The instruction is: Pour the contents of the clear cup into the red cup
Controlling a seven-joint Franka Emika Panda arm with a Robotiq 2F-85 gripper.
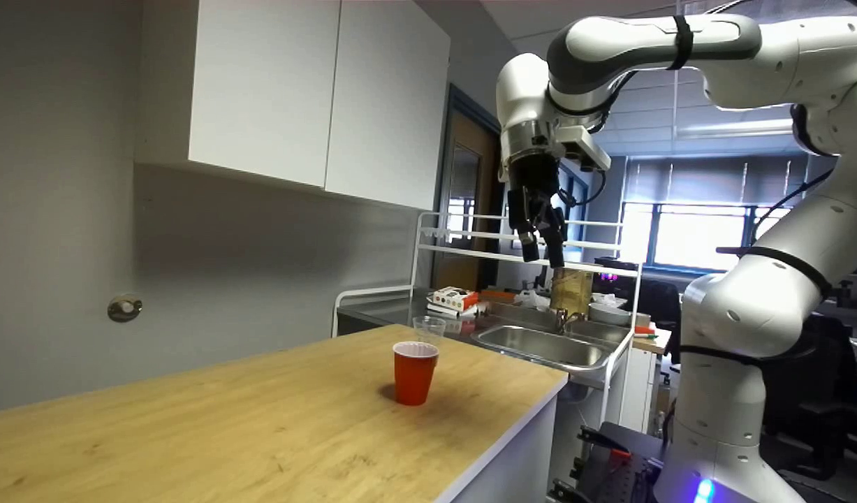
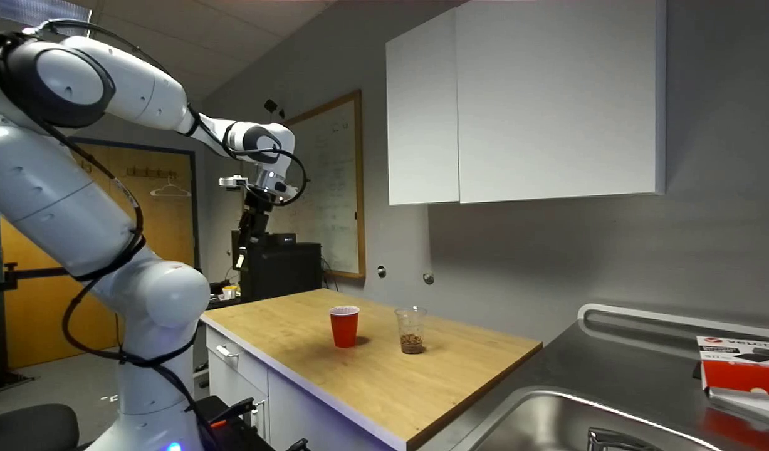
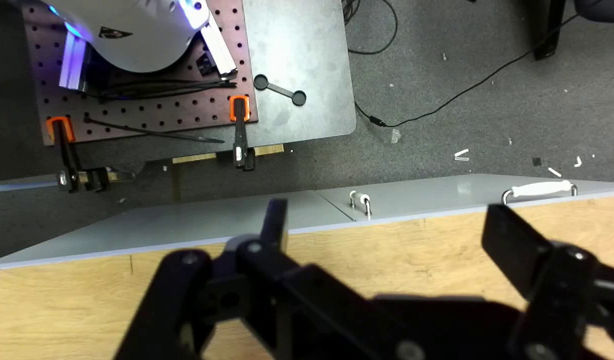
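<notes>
Arm (image 1: 739,307): white, tall, bent over at the top.
Surface (image 1: 225,440): light wood, and it shows in all three views.
Cabinet (image 1: 260,91): white, hung higher than the surface.
Sink (image 2: 541,423): steel, right there just past the surface's end.
Jaws: spread wide, look at that in the wrist view, one on each side; they hang pointing down, well above the surface's level.
Clear cup (image 2: 411,324): upright on the surface, over toward the sink end.
Red cup (image 1: 412,375): upright too, here on the surface near the clear cup, and in an exterior view partly in front of it.
Brown bits (image 2: 412,342): they're sitting in the bottom of the clear cup.
</notes>
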